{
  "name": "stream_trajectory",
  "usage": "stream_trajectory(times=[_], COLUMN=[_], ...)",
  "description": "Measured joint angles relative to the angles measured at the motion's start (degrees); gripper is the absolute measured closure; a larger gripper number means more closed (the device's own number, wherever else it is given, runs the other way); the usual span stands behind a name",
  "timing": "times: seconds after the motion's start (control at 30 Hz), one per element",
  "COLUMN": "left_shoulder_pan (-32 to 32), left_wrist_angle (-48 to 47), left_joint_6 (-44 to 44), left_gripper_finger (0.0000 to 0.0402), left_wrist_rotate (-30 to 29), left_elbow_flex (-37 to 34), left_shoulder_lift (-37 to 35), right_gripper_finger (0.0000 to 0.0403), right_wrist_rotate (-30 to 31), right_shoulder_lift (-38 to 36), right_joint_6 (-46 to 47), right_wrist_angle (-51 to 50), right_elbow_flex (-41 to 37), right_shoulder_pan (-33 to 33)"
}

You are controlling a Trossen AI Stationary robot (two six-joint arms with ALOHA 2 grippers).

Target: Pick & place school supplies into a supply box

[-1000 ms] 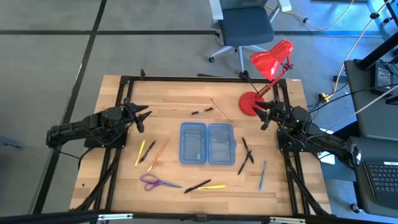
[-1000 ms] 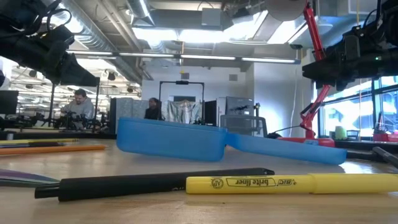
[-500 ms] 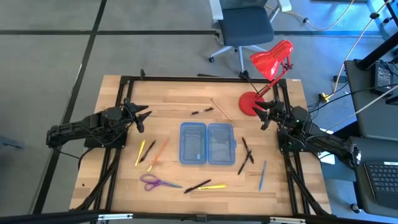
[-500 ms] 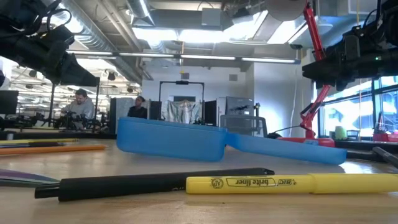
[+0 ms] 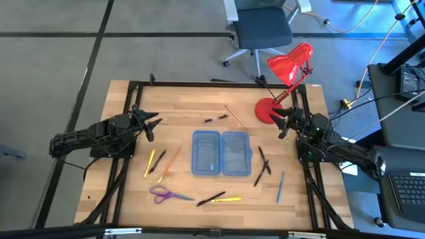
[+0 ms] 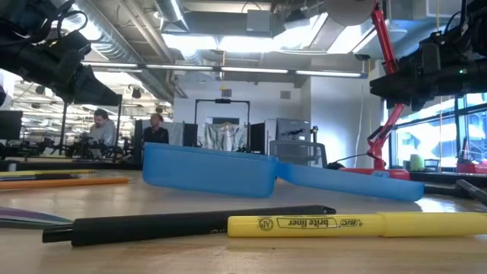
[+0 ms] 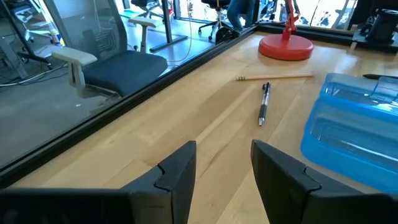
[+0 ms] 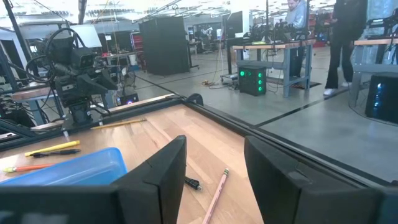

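Note:
The translucent blue supply box (image 5: 221, 153) lies open, both halves flat, at the table's middle. School supplies lie scattered around it: yellow, black and orange pens (image 5: 159, 161) to its left, purple-handled scissors (image 5: 166, 194) at the near left, a black pen and a yellow highlighter (image 5: 219, 198) near the front edge, black pens (image 5: 263, 164) and a blue pen (image 5: 280, 186) to its right, a black pen (image 5: 216, 119) and a wooden pencil (image 5: 236, 116) beyond it. My left gripper (image 5: 151, 124) waits open at the table's left edge, my right gripper (image 5: 282, 123) open at the right edge; both are empty.
A red desk lamp (image 5: 279, 86) stands on its round base at the far right corner, close to my right gripper. An office chair (image 5: 262, 30) stands beyond the far edge. People show in the room behind in the low view.
Both arms have kept still. Only a person in the room behind has walked toward the left in the low view.

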Motion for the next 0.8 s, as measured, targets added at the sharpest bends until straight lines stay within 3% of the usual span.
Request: stream_trajectory(times=[0.67,0.8], left_shoulder_pan=[0.0,-0.1], left_wrist_angle=[4.9,10.4], left_joint_6=[-0.3,-1.1], left_gripper_finger=[0.0253,0.0253], left_wrist_rotate=[0.0,5.1], left_elbow_flex=[0.0,0.0], left_shoulder_lift=[0.0,0.0], right_gripper_finger=[0.0236,0.0236], right_wrist_rotate=[0.0,0.0], right_shoulder_lift=[0.0,0.0], right_joint_6=[0.0,-0.1], right_wrist_angle=[0.0,0.0], right_elbow_flex=[0.0,0.0], right_shoulder_pan=[0.0,0.0])
